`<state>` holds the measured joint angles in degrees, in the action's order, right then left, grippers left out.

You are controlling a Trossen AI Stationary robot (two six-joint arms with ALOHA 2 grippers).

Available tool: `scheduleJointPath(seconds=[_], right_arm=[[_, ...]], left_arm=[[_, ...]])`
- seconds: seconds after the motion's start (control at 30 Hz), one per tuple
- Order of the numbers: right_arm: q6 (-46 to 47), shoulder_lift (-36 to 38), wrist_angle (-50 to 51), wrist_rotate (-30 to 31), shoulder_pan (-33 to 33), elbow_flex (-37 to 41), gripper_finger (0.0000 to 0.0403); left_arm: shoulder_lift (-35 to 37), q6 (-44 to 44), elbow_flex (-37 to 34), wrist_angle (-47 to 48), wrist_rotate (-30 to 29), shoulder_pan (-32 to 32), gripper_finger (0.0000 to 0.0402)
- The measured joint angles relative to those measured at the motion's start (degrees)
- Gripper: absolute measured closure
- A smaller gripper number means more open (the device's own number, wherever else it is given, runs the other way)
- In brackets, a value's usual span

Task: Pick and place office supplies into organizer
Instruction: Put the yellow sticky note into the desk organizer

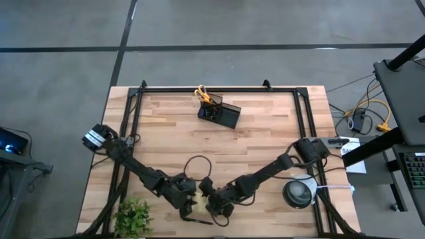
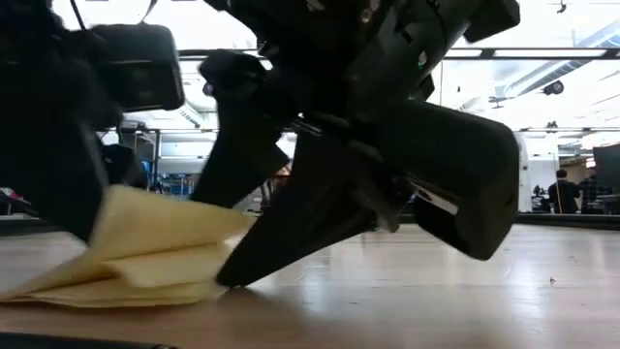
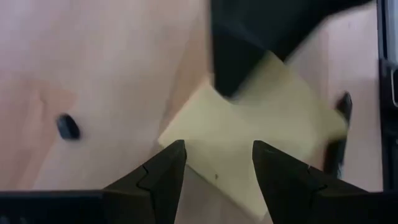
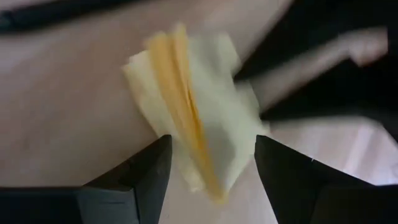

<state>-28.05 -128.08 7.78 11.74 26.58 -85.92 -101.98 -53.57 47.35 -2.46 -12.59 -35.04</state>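
Both grippers are meeting near the table's front edge (image 1: 219, 232), between the plant (image 1: 135, 216) and the lamp (image 1: 299, 193); the left gripper (image 3: 214, 163) is hovering with fingers spread over the sticky-note pad (image 3: 249, 143), which is lying on the wood with sheets fanning up; the right gripper (image 4: 211, 163) is straddling it, jaws apart; a pen (image 3: 339, 134) is lying beside the pad; bare wood is stretching beyond toward the organizer (image 1: 220, 113), sitting near the far edge with scissors (image 1: 202, 95) in it; no writing is readable.
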Motion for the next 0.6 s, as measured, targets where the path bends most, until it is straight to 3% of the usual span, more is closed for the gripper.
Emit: scheduleJointPath(seconds=[0.1,0.37,0.6], right_arm=[[-2.2,-0.16,-3.47,-3.21,-0.02,0.55,0.0184],[-2.4,0.19,-4.45,-3.66,-0.13,2.95,0.0189],[-2.37,0.19,-4.33,-3.68,-0.72,3.23,0.025]], left_arm=[[-0.04,0.01,-0.02,-0.75,-1.04,0.97,0.0224],[-0.13,0.01,-0.15,-3.16,-1.74,2.07,0.0224],[-0.18,0.24,-0.19,-4.56,-1.84,2.07,0.0224]])
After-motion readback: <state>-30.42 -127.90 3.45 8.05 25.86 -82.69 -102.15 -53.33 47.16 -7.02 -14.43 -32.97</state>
